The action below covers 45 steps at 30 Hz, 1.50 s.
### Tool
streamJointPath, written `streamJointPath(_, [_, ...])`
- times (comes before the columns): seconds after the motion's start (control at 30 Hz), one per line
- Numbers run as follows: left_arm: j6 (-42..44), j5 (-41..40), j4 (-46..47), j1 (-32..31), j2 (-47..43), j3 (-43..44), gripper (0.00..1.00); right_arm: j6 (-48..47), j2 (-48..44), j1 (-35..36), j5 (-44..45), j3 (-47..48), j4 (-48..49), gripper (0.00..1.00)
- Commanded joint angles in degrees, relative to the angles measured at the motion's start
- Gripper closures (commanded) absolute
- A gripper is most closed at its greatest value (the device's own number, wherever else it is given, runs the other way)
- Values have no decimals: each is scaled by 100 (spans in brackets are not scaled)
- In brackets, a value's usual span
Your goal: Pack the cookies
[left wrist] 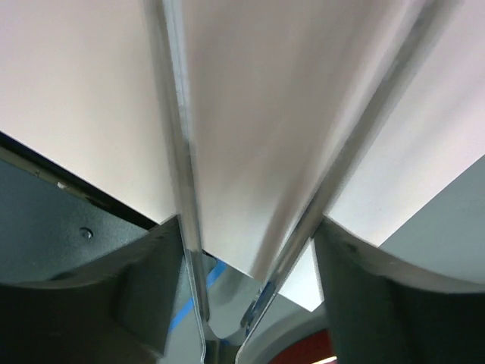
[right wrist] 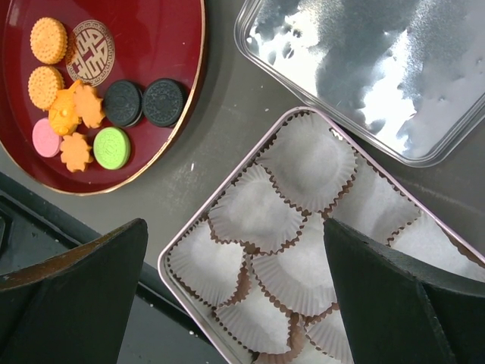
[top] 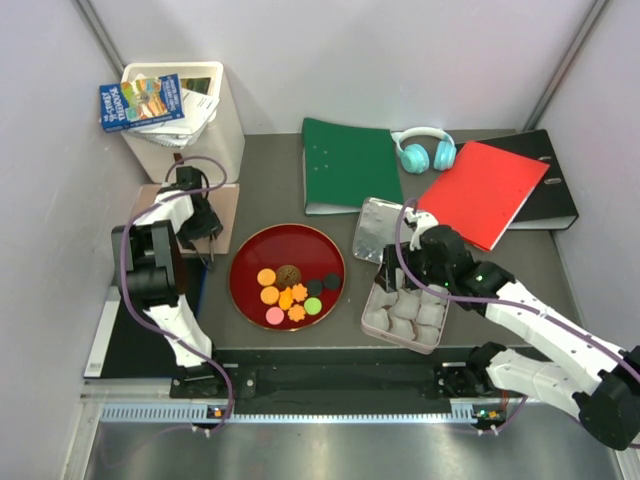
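Note:
The cookies (top: 290, 290) lie on a round red tray (top: 240, 262) at the table's middle: orange rounds and flowers, pink, green, two black ones and a brown one. In the right wrist view the cookies (right wrist: 91, 98) sit at the upper left on the tray (right wrist: 182, 114). My right gripper (top: 408, 275) (right wrist: 235, 227) hangs open over a pink-rimmed tin (right wrist: 178, 243) of white paper cups, holding nothing. My left gripper (top: 205, 232) (left wrist: 250, 227) is over a pink mat, left of the tray. Its fingers (left wrist: 144, 280) press on both arms of metal tongs (left wrist: 186, 227).
The tin's silver lid (top: 375, 228) (right wrist: 364, 68) lies just behind the tin (top: 365, 318). Along the back stand a white bin with books (top: 190, 110), a green folder (top: 345, 165), teal headphones (top: 425, 150), a red folder (top: 485, 190) and a black binder (top: 550, 205).

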Motion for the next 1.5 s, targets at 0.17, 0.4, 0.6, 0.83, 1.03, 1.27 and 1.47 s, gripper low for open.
streamJointPath(0.17, [-80,67,9,-6,-699,-358,46,-13,146,50,-68,352,155,1])
streamJointPath(0.4, [17,-320,-606,-716,-1841,-314,56,-13,138,50,-174,431,102,1])
streamJointPath(0.6, [-79,-540,-1266,-1849,-2747,-129,55,-74,138,50,-191,580,41,1])
streamJointPath(0.83, [-545,-250,-1820,-2677,-3653,-305,59,-144,120,50,-200,721,-21,1])
streamJointPath(1.03, [-484,277,-1759,-3274,-4479,-718,58,-250,-55,50,72,853,-170,1])
streamJointPath(1.27, [-677,86,-1838,-4888,-4244,-841,57,-276,-284,50,187,818,-311,1])
streamJointPath(1.47, [-827,-548,-2013,-6261,-3312,-385,55,-233,-539,50,362,721,-434,1])
